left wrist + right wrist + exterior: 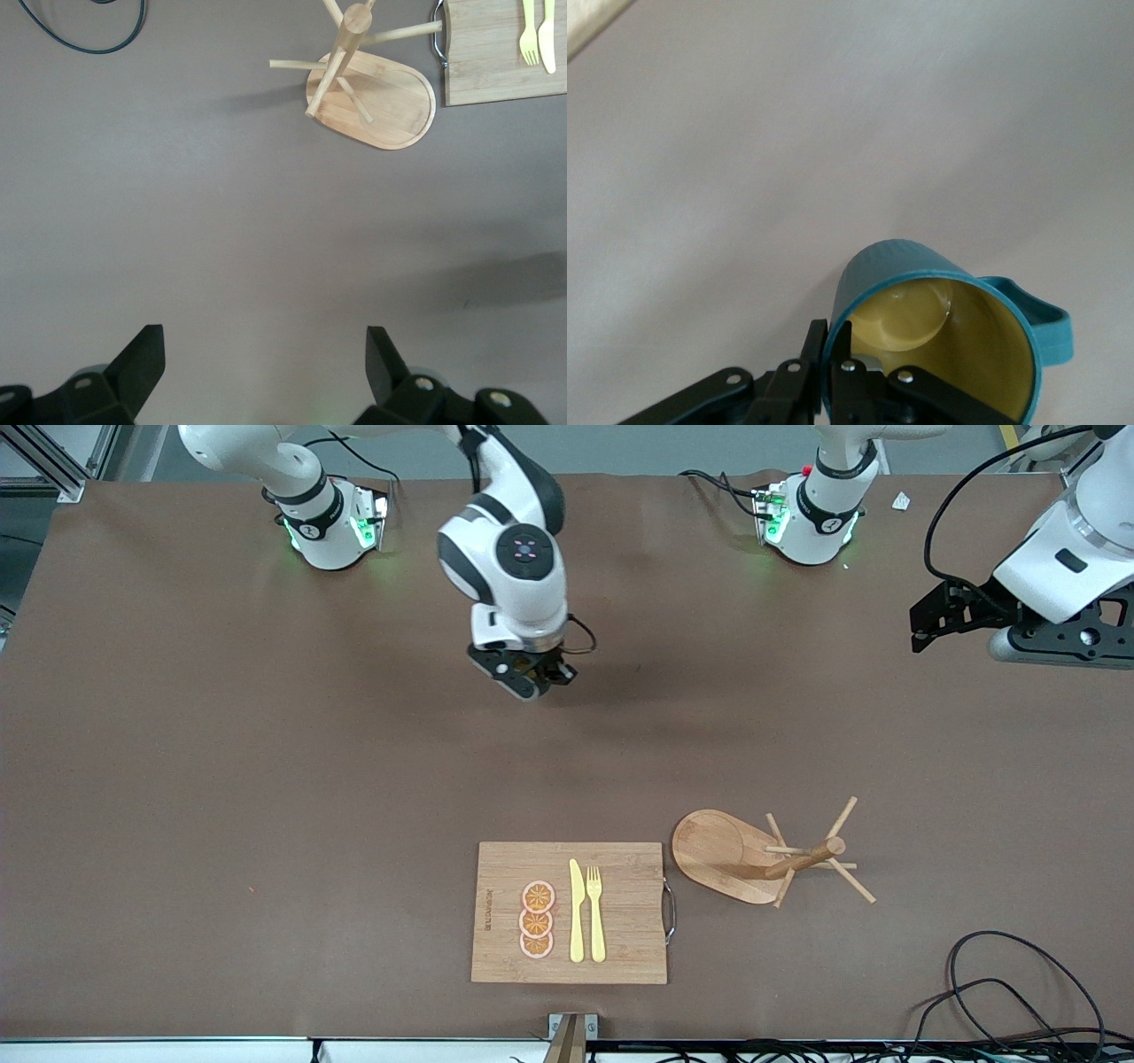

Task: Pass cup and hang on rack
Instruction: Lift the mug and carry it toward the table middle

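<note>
The cup is a teal mug with a yellow inside and a side handle. My right gripper is shut on its rim, one finger inside and one outside, and holds it above bare table. In the front view the right gripper hangs over the middle of the table and its hand hides the cup. The wooden rack stands near the front edge, toward the left arm's end. My left gripper is open and empty, up in the air over bare table. It shows at the edge of the front view, and its wrist view shows the rack well ahead of it.
A bamboo cutting board lies beside the rack, toward the right arm's end. It carries a yellow knife, a yellow fork and orange slices. Black cables lie at the front corner at the left arm's end.
</note>
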### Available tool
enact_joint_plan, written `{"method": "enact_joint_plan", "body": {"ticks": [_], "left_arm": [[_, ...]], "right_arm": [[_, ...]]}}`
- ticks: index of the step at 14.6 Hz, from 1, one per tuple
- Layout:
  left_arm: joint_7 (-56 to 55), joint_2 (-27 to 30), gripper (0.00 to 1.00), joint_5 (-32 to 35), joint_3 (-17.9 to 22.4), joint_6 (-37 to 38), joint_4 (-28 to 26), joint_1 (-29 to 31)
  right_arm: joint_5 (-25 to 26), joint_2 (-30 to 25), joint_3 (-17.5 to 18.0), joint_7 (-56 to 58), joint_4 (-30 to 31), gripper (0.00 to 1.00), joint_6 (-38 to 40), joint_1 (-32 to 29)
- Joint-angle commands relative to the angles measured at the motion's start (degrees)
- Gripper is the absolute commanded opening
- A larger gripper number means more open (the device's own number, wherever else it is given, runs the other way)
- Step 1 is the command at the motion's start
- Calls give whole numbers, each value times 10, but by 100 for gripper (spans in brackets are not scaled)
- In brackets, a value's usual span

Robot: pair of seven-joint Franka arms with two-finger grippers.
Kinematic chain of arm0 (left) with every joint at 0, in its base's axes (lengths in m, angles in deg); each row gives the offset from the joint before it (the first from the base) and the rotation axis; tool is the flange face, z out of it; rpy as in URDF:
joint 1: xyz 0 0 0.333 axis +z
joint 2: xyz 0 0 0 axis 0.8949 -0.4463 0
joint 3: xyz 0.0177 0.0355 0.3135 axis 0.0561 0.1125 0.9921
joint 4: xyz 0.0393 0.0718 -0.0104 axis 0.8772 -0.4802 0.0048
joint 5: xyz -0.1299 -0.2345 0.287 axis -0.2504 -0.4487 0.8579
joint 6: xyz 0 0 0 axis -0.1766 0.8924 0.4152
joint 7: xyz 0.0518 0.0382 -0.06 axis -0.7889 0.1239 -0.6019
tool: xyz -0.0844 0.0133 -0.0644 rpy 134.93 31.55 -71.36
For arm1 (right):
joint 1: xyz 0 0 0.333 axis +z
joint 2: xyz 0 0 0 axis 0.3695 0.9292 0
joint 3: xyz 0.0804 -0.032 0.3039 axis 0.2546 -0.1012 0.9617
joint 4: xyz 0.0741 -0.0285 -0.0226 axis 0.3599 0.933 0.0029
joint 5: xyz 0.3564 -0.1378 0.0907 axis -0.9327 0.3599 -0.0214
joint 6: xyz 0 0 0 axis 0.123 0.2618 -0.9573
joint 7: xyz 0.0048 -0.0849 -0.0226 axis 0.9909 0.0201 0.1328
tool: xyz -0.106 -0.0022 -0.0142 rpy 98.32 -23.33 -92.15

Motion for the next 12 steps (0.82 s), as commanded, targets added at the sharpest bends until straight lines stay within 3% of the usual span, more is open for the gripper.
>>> {"method": "enact_joint_plan", "body": {"ticks": [1,4,12], "left_arm": [[0,-1,100,10,-2,-1,6,0],[-1,-2,100,11,-2,-1,7,-2],[-36,-24,100,15,-24,-2,24,-13]], "right_arm": [[5,94,-8,-81,-106,0,9,27],[4,130,-8,-118,-140,0,-13,35],[-1,147,-8,-249,-147,0,-30,34]]}}
